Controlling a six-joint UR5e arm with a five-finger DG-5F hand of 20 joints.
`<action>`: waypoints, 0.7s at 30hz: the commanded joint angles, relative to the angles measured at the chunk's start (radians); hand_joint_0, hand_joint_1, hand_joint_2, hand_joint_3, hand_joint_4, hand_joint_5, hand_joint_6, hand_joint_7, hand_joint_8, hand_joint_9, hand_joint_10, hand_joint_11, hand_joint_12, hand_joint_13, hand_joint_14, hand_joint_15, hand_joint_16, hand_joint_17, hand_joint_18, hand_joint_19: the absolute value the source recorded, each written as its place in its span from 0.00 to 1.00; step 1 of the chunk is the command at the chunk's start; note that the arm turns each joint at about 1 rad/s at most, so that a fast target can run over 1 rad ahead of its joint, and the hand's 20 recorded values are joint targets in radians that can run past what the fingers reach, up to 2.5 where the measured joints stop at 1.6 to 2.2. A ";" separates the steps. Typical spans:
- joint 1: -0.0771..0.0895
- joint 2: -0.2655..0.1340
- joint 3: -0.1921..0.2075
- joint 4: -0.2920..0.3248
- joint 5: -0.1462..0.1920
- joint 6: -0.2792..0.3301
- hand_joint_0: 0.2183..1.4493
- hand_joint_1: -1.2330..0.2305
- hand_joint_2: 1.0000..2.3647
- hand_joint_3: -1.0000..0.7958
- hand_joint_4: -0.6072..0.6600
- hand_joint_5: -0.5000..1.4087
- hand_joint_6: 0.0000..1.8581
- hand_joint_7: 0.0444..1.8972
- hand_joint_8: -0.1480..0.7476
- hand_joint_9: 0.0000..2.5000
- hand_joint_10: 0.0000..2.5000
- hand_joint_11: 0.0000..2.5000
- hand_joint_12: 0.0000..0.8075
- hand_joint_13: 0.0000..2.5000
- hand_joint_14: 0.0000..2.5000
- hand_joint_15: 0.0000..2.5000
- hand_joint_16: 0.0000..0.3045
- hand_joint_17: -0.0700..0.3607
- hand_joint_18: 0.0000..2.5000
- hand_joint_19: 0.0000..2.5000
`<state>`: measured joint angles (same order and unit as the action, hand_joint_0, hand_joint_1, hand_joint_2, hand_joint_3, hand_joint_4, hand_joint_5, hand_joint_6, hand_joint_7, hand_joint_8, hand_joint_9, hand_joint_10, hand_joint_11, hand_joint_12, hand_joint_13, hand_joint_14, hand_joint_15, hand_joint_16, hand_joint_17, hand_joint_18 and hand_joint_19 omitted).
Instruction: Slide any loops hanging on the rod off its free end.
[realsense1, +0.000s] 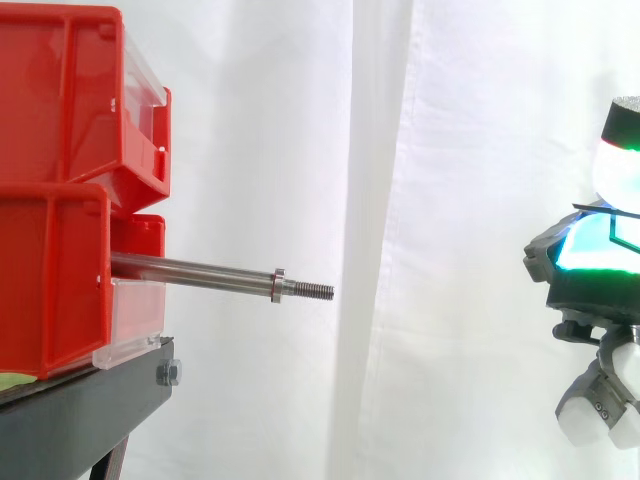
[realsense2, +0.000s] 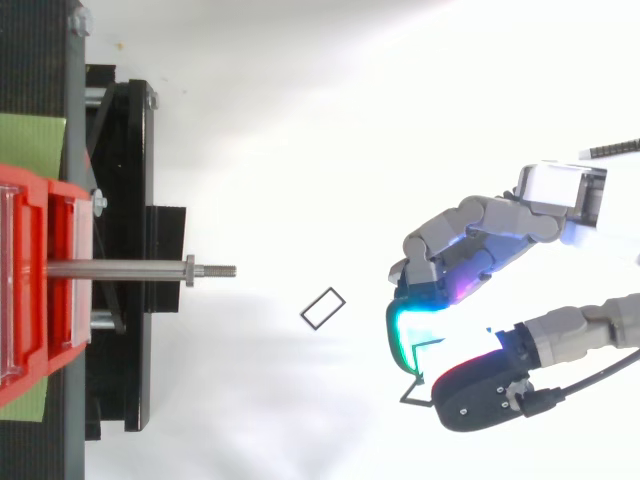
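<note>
The steel rod (realsense1: 200, 270) juts out of the red bins (realsense1: 60, 100) toward the right and ends in a nut and a bare threaded tip (realsense2: 222, 270). Nothing hangs on the rod. My hand (realsense2: 470, 250) is well to the right of the tip, level with it or slightly lower in the side view (realsense1: 590, 260). Its fingers are curled, and a thin black loop (realsense2: 405, 398) is pinched between a cyan-glowing fingertip (realsense2: 410, 330) and the thumb. A second small black loop (realsense2: 322, 307) shows against the white ground between rod and hand.
The red bins sit stacked on a black stand (realsense1: 80, 410) at the left, with a green patch (realsense2: 30, 140) beside them in the top view. A white curtain hangs behind. Open space separates the rod tip from my hand.
</note>
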<state>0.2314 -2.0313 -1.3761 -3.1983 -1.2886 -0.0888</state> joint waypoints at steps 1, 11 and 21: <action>0.000 -0.001 0.000 0.000 0.000 0.001 0.28 0.35 0.01 0.37 0.62 0.19 0.45 0.60 0.52 0.35 0.00 0.11 0.41 0.22 0.00 0.00 0.15 0.40 0.23 0.04; 0.000 0.000 0.000 0.000 0.000 0.001 0.29 0.45 0.01 0.35 0.61 0.19 0.44 0.59 0.53 0.36 0.00 0.11 0.41 0.23 0.00 0.00 0.14 0.39 0.23 0.04; 0.002 0.000 0.000 0.000 0.000 0.001 0.28 0.44 0.01 0.40 0.62 0.19 0.44 0.59 0.53 0.36 0.00 0.11 0.41 0.23 0.00 0.00 0.15 0.39 0.23 0.05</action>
<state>0.2326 -2.0317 -1.3760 -3.1984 -1.2885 -0.0874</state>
